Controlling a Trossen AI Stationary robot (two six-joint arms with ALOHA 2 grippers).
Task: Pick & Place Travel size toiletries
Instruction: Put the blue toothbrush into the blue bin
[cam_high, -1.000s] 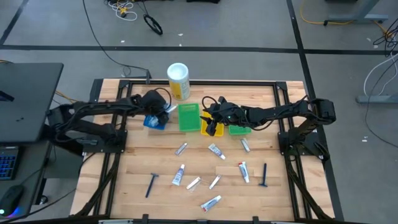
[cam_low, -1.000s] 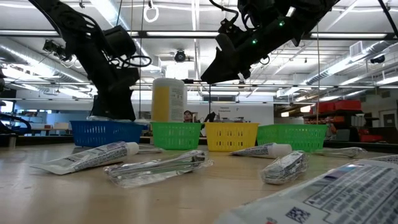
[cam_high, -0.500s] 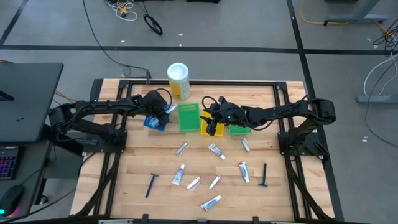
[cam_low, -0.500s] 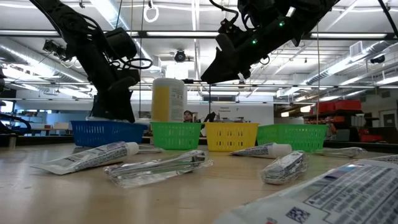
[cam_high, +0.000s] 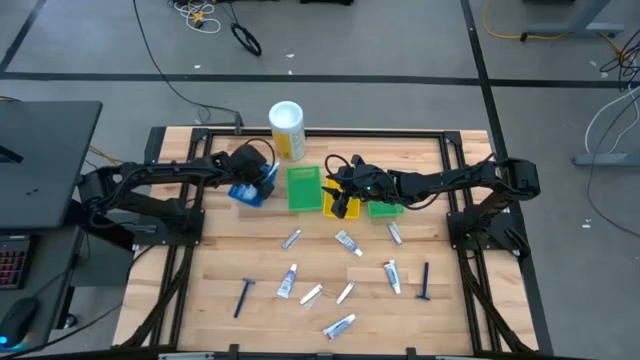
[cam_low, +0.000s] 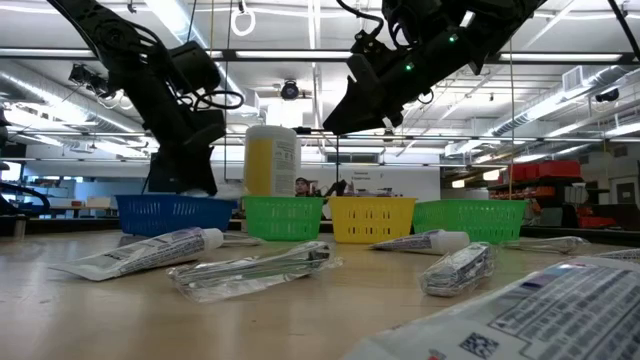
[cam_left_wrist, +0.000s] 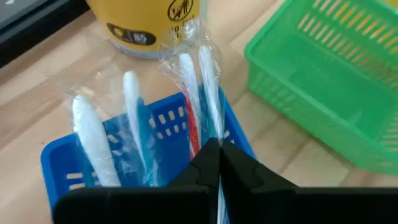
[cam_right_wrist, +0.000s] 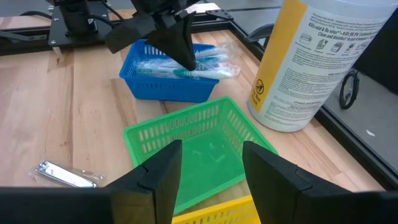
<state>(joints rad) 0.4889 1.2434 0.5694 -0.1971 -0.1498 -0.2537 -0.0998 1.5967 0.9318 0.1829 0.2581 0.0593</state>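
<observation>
The left gripper (cam_left_wrist: 214, 155) sits over the blue slotted plastic bin (cam_left_wrist: 155, 124), its two dark fingers pressed tight together; whether they pinch the clear wrapper of one of the wrapped toothbrushes (cam_left_wrist: 199, 93) that stand in the bin cannot be told, as the wrapper's edge runs right down to the fingertips. In the high view that bin (cam_high: 248, 190) lies at the back left of the wooden table (cam_high: 220, 270), just beside the tall white-and-yellow canister (cam_high: 287, 128) and the empty green slotted bin (cam_high: 303, 187). The right gripper (cam_right_wrist: 208, 168) hangs above the yellow bin (cam_high: 337, 203), its fingers spread wide apart and holding nothing — between them the green bin and the blue one with the left gripper in it show farther off. A second green bin (cam_high: 384, 205) lies beneath the right arm. The rest of the toiletries are scattered flat on the front half of the table: small white tubes with red and blue marks (cam_high: 347, 241), silver foil-wrapped tubes (cam_high: 291, 239) and two dark blue razors (cam_high: 244, 296) — one near the left front, the other (cam_high: 425, 281) toward the right edge — all well apart from both grippers.
</observation>
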